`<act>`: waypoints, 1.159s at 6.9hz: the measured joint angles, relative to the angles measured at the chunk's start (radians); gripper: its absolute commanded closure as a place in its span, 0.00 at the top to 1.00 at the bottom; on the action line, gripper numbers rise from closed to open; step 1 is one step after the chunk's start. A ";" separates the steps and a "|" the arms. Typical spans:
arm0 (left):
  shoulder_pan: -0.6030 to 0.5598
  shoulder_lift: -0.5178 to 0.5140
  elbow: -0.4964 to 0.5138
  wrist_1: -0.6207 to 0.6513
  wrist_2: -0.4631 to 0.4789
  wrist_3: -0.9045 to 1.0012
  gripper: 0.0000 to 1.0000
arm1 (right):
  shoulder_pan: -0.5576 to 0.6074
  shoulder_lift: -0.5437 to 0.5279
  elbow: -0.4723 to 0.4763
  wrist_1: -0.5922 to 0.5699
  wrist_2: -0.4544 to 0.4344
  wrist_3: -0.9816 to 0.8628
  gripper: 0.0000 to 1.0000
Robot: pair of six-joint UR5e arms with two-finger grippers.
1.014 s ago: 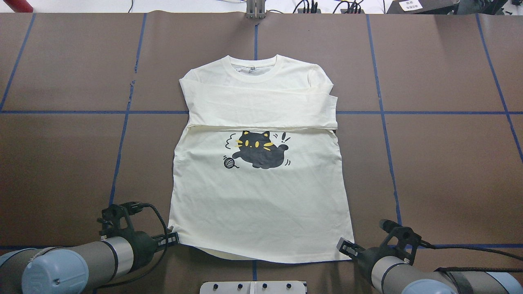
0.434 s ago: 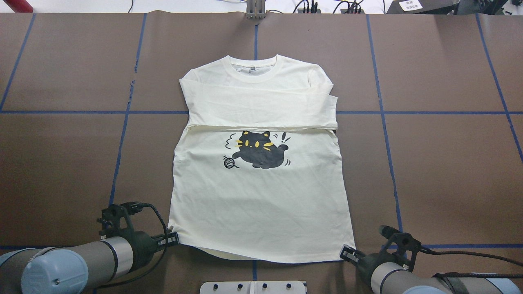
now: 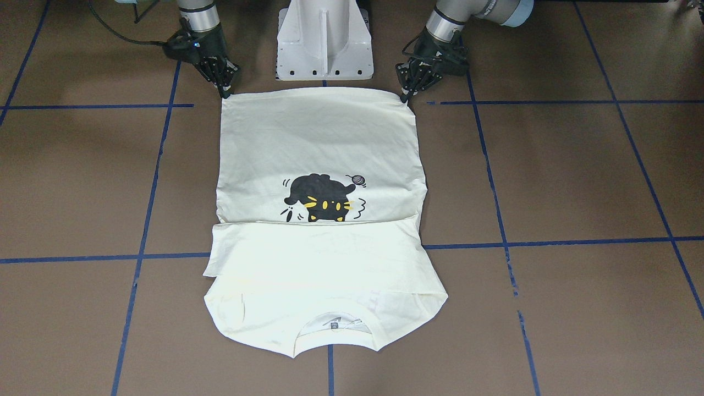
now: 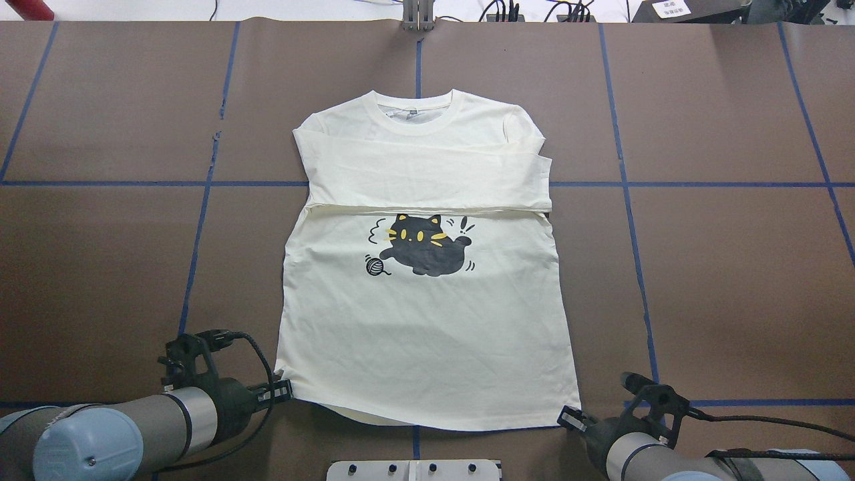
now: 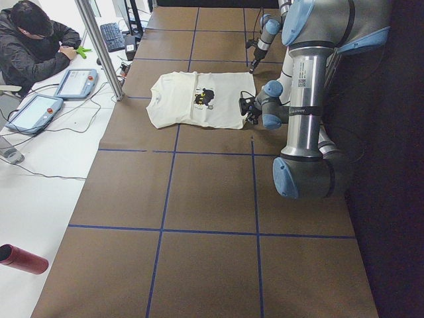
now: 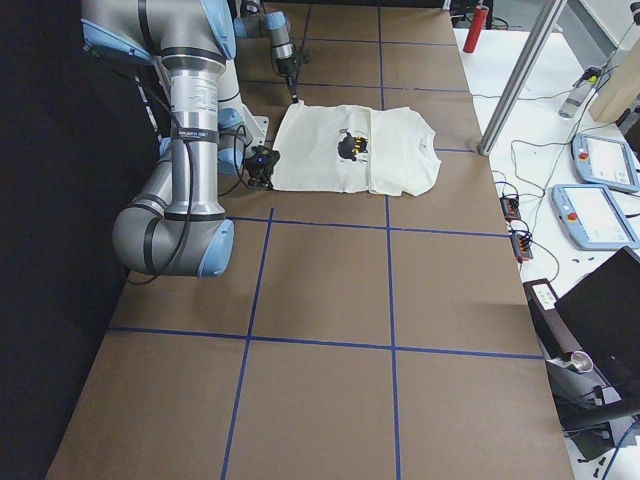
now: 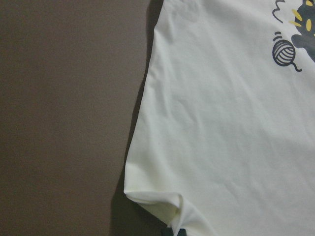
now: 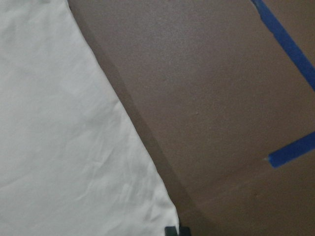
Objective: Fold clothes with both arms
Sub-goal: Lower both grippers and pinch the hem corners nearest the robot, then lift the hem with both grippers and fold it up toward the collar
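The T-shirt [image 4: 427,334] lies flat near the middle of the counter [image 4: 735,267], print side up, with its collar [image 4: 414,110] pointing away from the robot and its hem nearest the base. Both sleeves [image 4: 427,180] are folded across the chest in a band just above the black cat print [image 4: 421,250], which has a small ball of yarn beside it.

The left hand [image 4: 286,389] sits low at the hem's left corner. In the left wrist view the cloth puckers up where the fingers meet it, so this hand is pinched narrow on that corner. The right hand [image 4: 568,416] is down at the hem's right corner, its tips touching the edge of the cloth. In the right wrist view the fabric there lies smooth, and I cannot tell whether this hand has closed on it.

Blue tape lines [image 4: 200,227] divide the brown counter into squares. The white pedestal base [image 3: 324,44] stands between the two arms, just beyond the hem. A person [image 5: 33,40] sits at a white desk beyond the counter's far edge.
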 measured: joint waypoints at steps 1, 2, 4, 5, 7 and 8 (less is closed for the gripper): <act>0.000 -0.001 -0.001 0.000 0.000 0.000 0.00 | 0.001 0.000 0.003 -0.001 0.001 -0.001 0.00; -0.001 -0.001 -0.005 0.000 -0.001 0.000 0.00 | 0.008 0.000 0.020 -0.002 0.002 -0.005 0.00; -0.018 0.001 -0.086 0.071 -0.023 0.060 0.00 | 0.045 -0.001 0.135 -0.101 0.021 -0.024 0.00; -0.045 0.000 -0.170 0.165 -0.071 0.101 0.00 | 0.073 0.004 0.235 -0.192 0.054 -0.037 0.00; -0.147 -0.029 -0.388 0.426 -0.241 0.157 0.00 | 0.148 0.054 0.445 -0.391 0.167 -0.052 0.00; -0.187 -0.092 -0.468 0.580 -0.285 0.179 0.00 | 0.198 0.141 0.508 -0.529 0.240 -0.077 0.00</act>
